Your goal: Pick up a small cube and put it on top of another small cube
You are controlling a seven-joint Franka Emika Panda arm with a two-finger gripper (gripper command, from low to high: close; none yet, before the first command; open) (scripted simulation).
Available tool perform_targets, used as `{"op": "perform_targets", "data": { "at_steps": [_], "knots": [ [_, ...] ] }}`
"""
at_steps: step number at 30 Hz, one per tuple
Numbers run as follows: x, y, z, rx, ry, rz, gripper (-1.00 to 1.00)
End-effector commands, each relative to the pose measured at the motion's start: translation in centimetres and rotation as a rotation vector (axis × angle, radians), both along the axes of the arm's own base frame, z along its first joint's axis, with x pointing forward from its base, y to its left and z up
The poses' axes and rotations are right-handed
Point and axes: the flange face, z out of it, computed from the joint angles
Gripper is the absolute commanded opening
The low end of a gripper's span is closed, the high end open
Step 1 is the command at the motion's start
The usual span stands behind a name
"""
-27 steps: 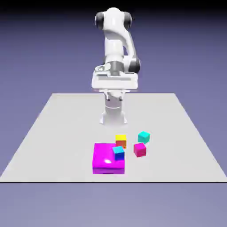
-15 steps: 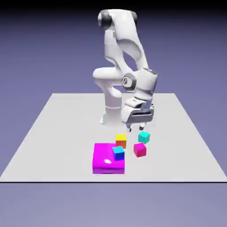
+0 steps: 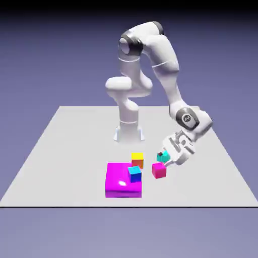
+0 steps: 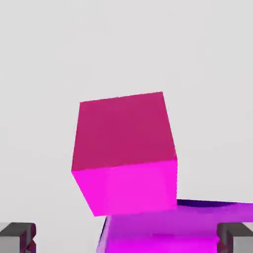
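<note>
Nothing is stacked by the arm yet, and the gripper is right down among the cubes at table level, tilted in from the exterior view's right. It hangs just beside the small magenta cube, with the teal cube tucked close behind the fingers. In the hand view the magenta cube fills the middle of the picture and the two grey finger tips sit wide apart at the bottom corners, so the jaws are spread and empty, nothing pinched between them.

The magenta cube rests on the table, untouched as far as I can tell. Over to the exterior view's left sits the big magenta block, with a blue cube at its near corner (on it or against it, I can't quite say), and a yellow cube just behind.

So, by my reckoning: the approach is nearly complete, the grasp not made, and the whole lift, carry and placement onto another small cube remain to be done. The likely pick is the magenta one, squarely in the hand's sights.
</note>
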Motion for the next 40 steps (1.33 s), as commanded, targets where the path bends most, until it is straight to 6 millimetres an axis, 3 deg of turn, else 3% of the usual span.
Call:
{"op": "perform_targets", "data": {
  "at_steps": [1, 5, 6, 7, 8, 12, 21, 31, 32, 36, 37, 38, 40],
  "knots": [
    [0.0, 0.0, 0.0, 0.000, 0.000, 0.000, 0.00],
    [1.2, -3.6, -5.1, 0.000, 0.000, 0.000, 0.00],
    [1.2, -3.6, -5.2, 0.000, 0.000, 0.000, 0.00],
    [1.2, -3.6, -5.2, 0.000, 0.000, 0.000, -1.00],
    [1.2, -3.6, -5.2, 0.000, 0.000, 0.000, -1.00],
    [0.0, -0.1, -0.1, 0.000, 0.000, 0.000, -1.00],
    [-1.3, 0.7, 2.3, -0.004, -0.017, -0.403, -1.00],
    [-3.4, 2.9, 5.3, 0.000, 0.000, -0.824, -1.00],
    [-3.4, 2.9, 5.3, 0.000, 0.000, -0.824, -1.00],
    [-5.3, -0.5, 0.1, 0.000, 0.000, -0.824, -1.00],
    [-5.3, -0.5, 0.1, 0.000, 0.000, -0.824, 1.00],
    [-5.3, -0.5, 0.1, 0.000, 0.000, -0.824, 1.00],
    [-4.1, 1.4, 2.9, -0.001, -0.003, -0.824, 1.00]
  ]
}}
